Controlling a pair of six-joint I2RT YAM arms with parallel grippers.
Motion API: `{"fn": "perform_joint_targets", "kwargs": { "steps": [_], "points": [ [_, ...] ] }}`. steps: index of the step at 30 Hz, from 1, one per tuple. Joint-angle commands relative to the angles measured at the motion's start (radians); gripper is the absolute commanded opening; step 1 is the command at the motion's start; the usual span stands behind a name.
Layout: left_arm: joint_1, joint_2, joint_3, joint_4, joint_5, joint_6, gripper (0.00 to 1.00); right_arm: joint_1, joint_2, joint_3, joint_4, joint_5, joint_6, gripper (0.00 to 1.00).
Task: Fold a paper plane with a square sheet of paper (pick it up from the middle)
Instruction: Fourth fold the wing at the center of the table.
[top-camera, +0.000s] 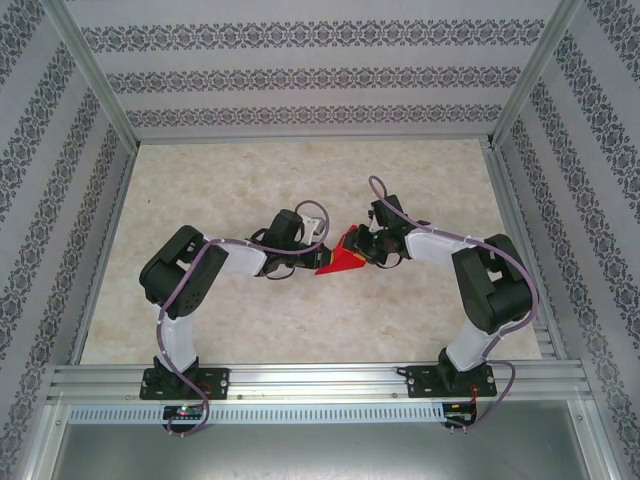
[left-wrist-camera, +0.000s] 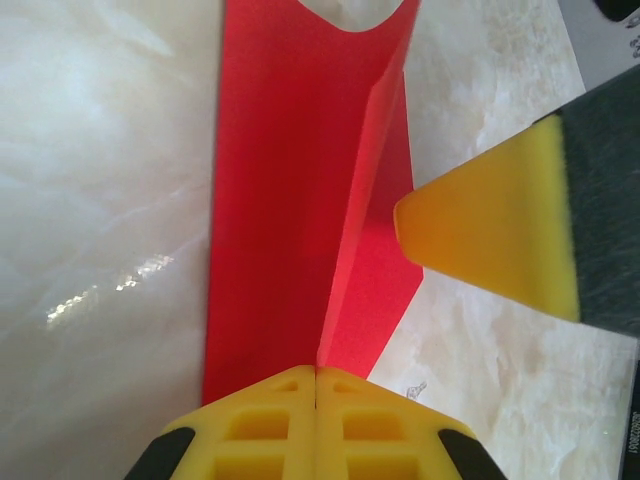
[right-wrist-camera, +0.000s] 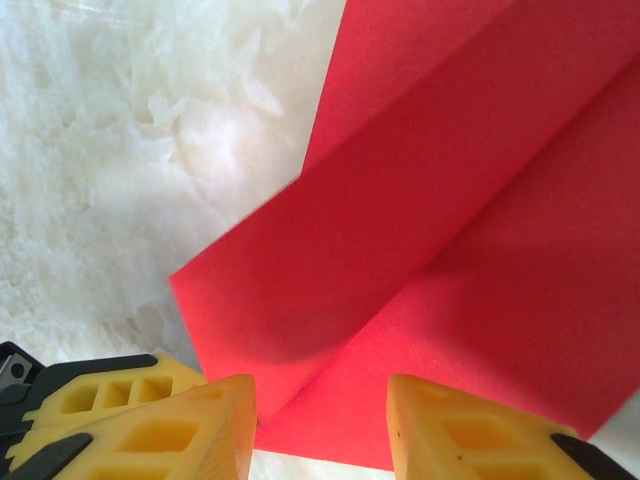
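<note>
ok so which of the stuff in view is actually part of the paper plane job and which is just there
Part of the job:
red paper, part-folded with a crease
left fingers, shut on the paper
right fingers, apart at the paper's edge

Just there:
marble-look table
patterned walls
metal frame

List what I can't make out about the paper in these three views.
Top external: red paper too small, its folds unreadable.
Left wrist: paper's far end cut off by the top edge; gripped part hidden inside the left pincer.
Right wrist: paper runs off top and right edges; contact with the right pincer unclear.
</note>
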Motion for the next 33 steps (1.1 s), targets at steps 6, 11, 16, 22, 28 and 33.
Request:
{"fn": "perform_joint_targets", "kwargs": {
  "steps": [6, 11, 16, 22, 28, 33],
  "points": [
    [0.026, 0.015, -0.015, 0.057, 0.021, -0.046, 0.0, 0.011, 0.045, 0.003, 0.071, -0.004, 0.037, 0.44],
    [0.033, 0.027, 0.001, 0.036, 0.025, -0.04, 0.0, 0.009, 0.059, -0.014, 0.087, -0.002, 0.059, 0.53],
    [0.037, 0.032, 0.025, -0.005, 0.027, -0.017, 0.02, 0.006, 0.066, -0.016, 0.04, 0.042, 0.066, 0.57],
    [0.04, 0.035, 0.055, -0.053, 0.035, 0.01, 0.06, 0.007, 0.091, -0.006, -0.065, 0.13, 0.08, 0.58],
    [0.043, 0.009, 0.074, -0.127, 0.006, 0.036, 0.17, 0.014, 0.128, 0.011, -0.169, 0.217, 0.097, 0.58],
    [0.047, -0.032, 0.067, -0.168, -0.036, 0.022, 0.28, 0.02, 0.152, 0.026, -0.223, 0.255, 0.111, 0.56]
  ]
}}
